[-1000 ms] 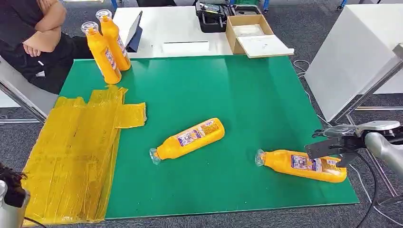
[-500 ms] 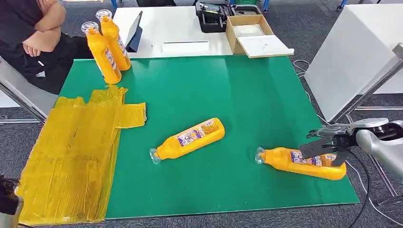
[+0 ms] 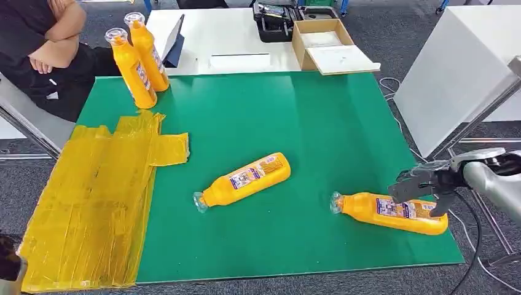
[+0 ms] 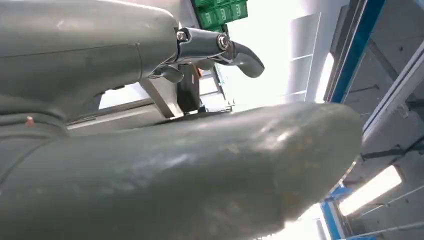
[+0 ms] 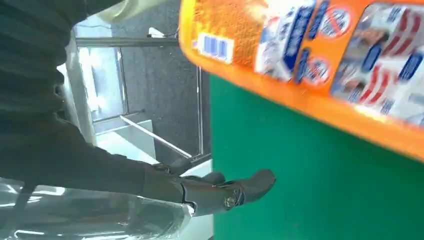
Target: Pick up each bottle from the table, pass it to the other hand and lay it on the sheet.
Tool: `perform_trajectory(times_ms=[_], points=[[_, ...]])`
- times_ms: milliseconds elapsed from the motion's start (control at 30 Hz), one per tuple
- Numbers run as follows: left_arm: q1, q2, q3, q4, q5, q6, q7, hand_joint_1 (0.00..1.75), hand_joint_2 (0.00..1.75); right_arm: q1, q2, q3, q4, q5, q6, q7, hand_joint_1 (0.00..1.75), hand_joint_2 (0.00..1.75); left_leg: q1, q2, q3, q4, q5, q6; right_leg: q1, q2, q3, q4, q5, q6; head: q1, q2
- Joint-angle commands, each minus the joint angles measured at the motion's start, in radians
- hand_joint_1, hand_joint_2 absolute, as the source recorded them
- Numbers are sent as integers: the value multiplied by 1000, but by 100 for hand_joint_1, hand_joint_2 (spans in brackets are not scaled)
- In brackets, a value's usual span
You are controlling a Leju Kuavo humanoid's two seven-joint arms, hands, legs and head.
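Two orange bottles lie on the green mat (image 3: 319, 123): one in the middle (image 3: 246, 179), one at the front right (image 3: 393, 212). Two more bottles (image 3: 130, 61) (image 3: 147, 48) stand upright at the back left. The yellow sheet (image 3: 92, 196) covers the table's left side. My right hand (image 3: 424, 184) hovers over the base end of the front-right bottle, fingers spread, not gripping. The right wrist view has that bottle (image 5: 325, 55) close by and the thumb (image 5: 225, 192) apart from it above the mat. My left hand (image 4: 175, 175) is raised at the front left corner (image 3: 9, 264), holding nothing.
A person (image 3: 37, 49) sits with folded arms at the back left beside the standing bottles. Behind the mat a white table carries a cardboard box (image 3: 322, 43), a black case (image 3: 276, 21) and a tablet (image 3: 175, 40). A white panel (image 3: 454, 74) stands on the right.
My right hand has moved a little left over the front-right bottle's base end. The left hand has shifted a little in the corner. The bottles have not moved.
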Motion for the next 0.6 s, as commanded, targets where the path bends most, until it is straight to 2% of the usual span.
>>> perform_trajectory(times_ms=[33,67,200,367,467,600], points=[[-38,4,-14,61,11,-11,5,0,0,-87,-126,190,-184,-73,-7,57,0,175,0,-1,0,0,0,-2,0,-2,0,0,0,-1,0,0],[-41,6,-16,64,14,-11,3,0,0,-76,-133,199,-190,-78,-21,63,0,175,-1,-1,2,0,-1,-5,-1,-4,2,1,-2,-2,0,0],[-43,3,-17,61,18,-10,-1,0,0,24,-158,213,-188,-95,-97,77,0,175,1,-2,1,-1,0,-3,1,-3,2,-1,0,-1,0,0],[-22,-14,-11,41,17,-6,-1,0,0,193,-154,196,-159,-95,-224,102,0,175,1,-3,5,-3,0,-4,1,-5,6,-4,0,-1,0,0],[-12,-22,-4,32,14,-2,-4,0,0,275,-140,130,-138,-80,-251,110,0,175,0,-1,4,-3,0,-4,1,-3,4,-3,0,-1,0,0],[-12,-22,-3,32,13,-3,-5,0,0,283,-139,115,-139,-72,-246,110,0,175,1,0,2,-2,0,-3,1,-1,2,-3,0,-1,-1,0]])
